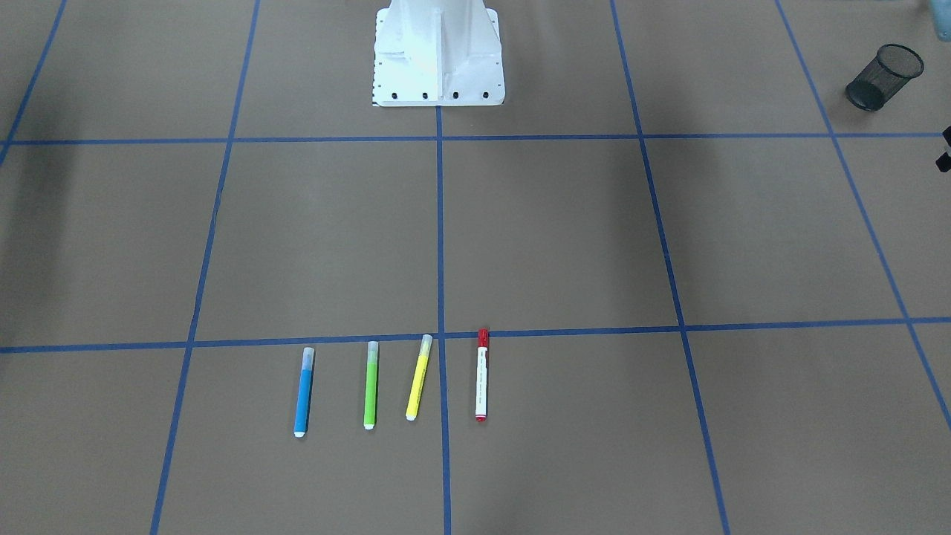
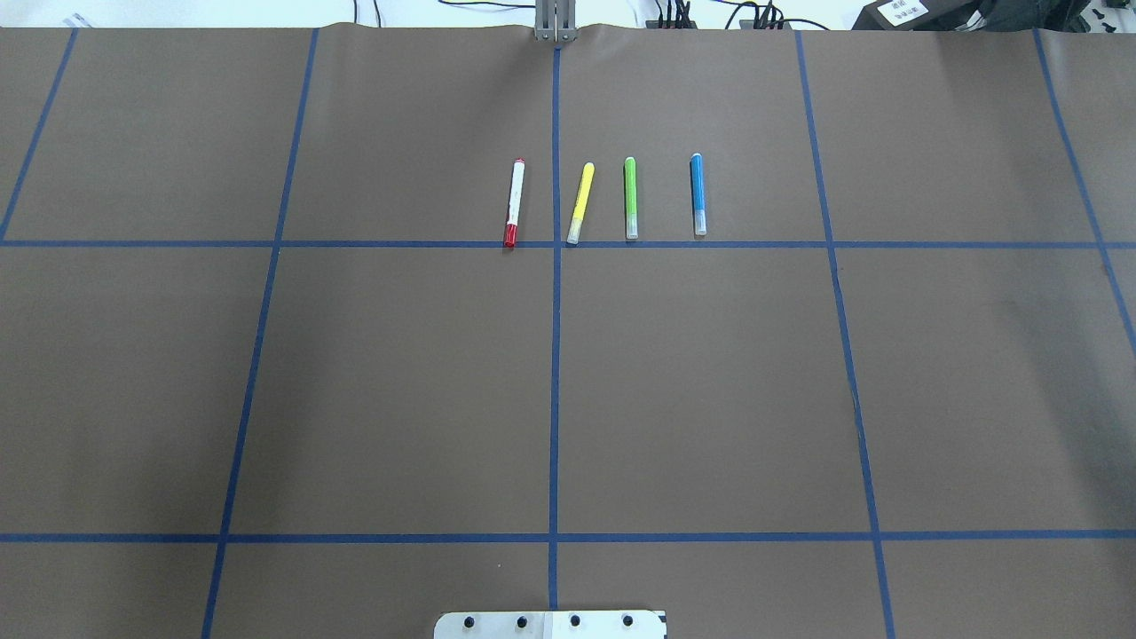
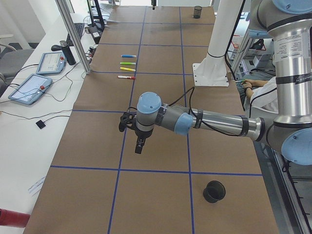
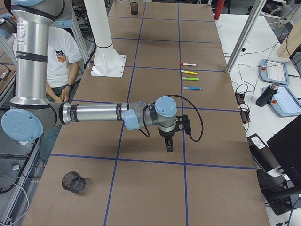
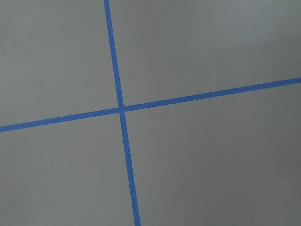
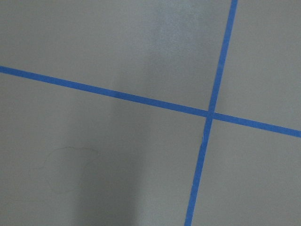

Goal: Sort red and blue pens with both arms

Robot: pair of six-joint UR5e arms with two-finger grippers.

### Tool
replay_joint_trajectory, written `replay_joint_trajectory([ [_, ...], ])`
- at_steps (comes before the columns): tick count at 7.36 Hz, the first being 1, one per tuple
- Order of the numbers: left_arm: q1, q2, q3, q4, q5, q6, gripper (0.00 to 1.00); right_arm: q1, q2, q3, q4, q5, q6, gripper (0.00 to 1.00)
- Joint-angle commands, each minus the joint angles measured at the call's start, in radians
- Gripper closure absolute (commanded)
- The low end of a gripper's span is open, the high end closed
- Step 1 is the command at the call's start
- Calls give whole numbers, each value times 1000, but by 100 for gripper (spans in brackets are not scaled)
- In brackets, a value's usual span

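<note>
The red pen, white-barrelled with a red cap, lies at one end of a row of markers. The blue pen lies at the row's other end. Both rest flat on the brown table, untouched. My left gripper hangs over a taped crossing far from the row, seen in the exterior left view and at the front view's right edge. Likewise my right gripper shows in the exterior right view and at the exterior left view's top edge, also far from the pens. Whether either is open or shut I cannot tell. Each wrist view holds only brown table and blue tape.
A green marker and a yellow marker lie between the two pens. One black mesh cup stands at the table's left end, another at its right end. The white robot base stands mid-table. A person sits behind it.
</note>
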Motion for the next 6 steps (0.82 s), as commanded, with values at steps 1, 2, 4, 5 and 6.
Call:
replay_joint_trajectory([
  [1, -5, 4, -14, 19, -33, 1, 0, 1, 5, 1, -2, -3, -1, 0],
  [2, -2, 5, 7, 19, -32, 1, 0, -9, 34, 1, -32, -5, -1, 0],
  [4, -6, 7, -3, 2, -35, -145, 0, -10, 53, 0, -60, -8, -1, 0],
  [5, -5, 4, -9, -31, -34, -156, 0, -10, 53, 1, -60, -8, -1, 0],
  [6, -5, 7, -12, -39, -46, -159, 0, -10, 51, 1, -60, -6, 1, 0],
])
